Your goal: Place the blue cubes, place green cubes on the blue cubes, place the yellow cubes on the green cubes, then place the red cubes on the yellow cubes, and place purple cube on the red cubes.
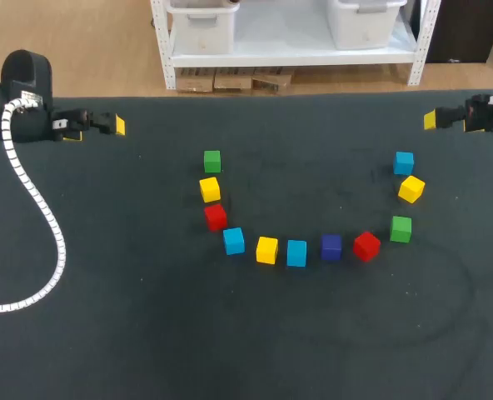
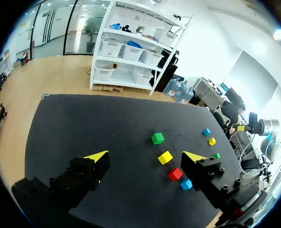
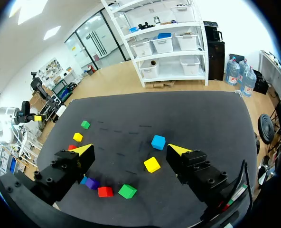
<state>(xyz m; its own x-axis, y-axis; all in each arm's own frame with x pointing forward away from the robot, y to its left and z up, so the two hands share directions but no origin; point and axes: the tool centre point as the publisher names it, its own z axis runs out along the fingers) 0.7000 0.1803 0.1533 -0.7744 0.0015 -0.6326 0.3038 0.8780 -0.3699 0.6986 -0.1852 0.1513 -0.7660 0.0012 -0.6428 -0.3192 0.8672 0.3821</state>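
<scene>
Head view: eleven cubes sit singly in a U-shaped arc at the middle of the dark table point(image 1: 146, 333). Three blue cubes point(image 1: 234, 241), two green cubes point(image 1: 211, 161), three yellow cubes point(image 1: 266, 250), two red cubes point(image 1: 366, 246), one purple cube point(image 1: 331, 247). All small, plain, solid-coloured. Left gripper point(image 2: 146, 156) spread wide, holding nothing, at far left table edge; right gripper point(image 3: 131, 149) likewise spread, far right.

We list eleven cubes point(image 1: 296, 252), unstacked, in a U on the counter point(image 1: 146, 333). Left side, far to near: green point(image 1: 212, 161), yellow point(image 1: 210, 189), red point(image 1: 216, 217), blue point(image 1: 234, 241). Base: yellow point(image 1: 266, 250), blue point(image 1: 296, 252), purple point(image 1: 331, 247), red point(image 1: 366, 246). Right side, near to far: green point(image 1: 400, 228), yellow point(image 1: 410, 188), blue point(image 1: 404, 162).
</scene>
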